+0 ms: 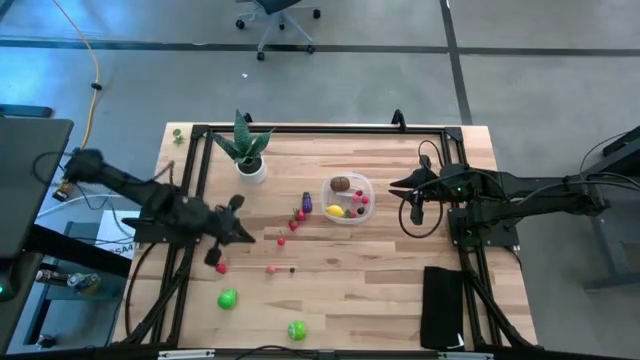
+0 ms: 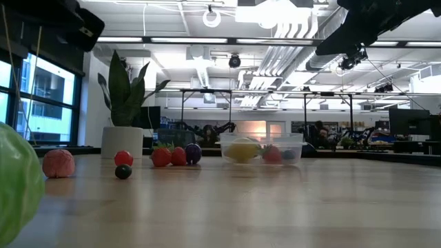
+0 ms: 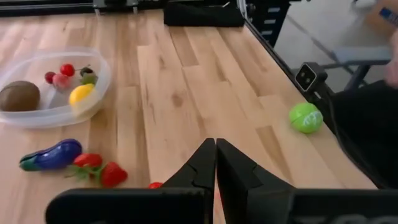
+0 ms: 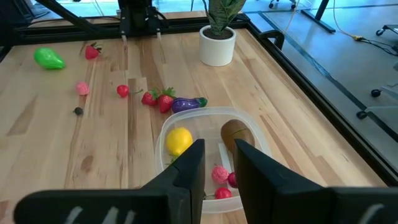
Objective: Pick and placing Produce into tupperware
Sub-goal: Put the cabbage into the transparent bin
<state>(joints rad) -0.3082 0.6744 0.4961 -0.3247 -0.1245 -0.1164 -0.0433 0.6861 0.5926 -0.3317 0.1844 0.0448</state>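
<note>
Partly done — tupperware (image 1: 347, 198) holds lemon (image 1: 335, 211), kiwi (image 1: 341, 184), berries; eggplant (image 1: 306, 201), strawberries (image 1: 298, 215) and green fruits (image 1: 228, 298) remain on the counter (image 1: 380, 280). Left pincer (image 3: 215, 163) closed, empty; right pincer (image 4: 217, 163) slightly open, empty.

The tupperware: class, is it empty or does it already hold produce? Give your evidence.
Partly filled. The tupperware holds a yellow lemon, a brown kiwi and a few small red and pink pieces; other produce lies outside on the table.
</note>
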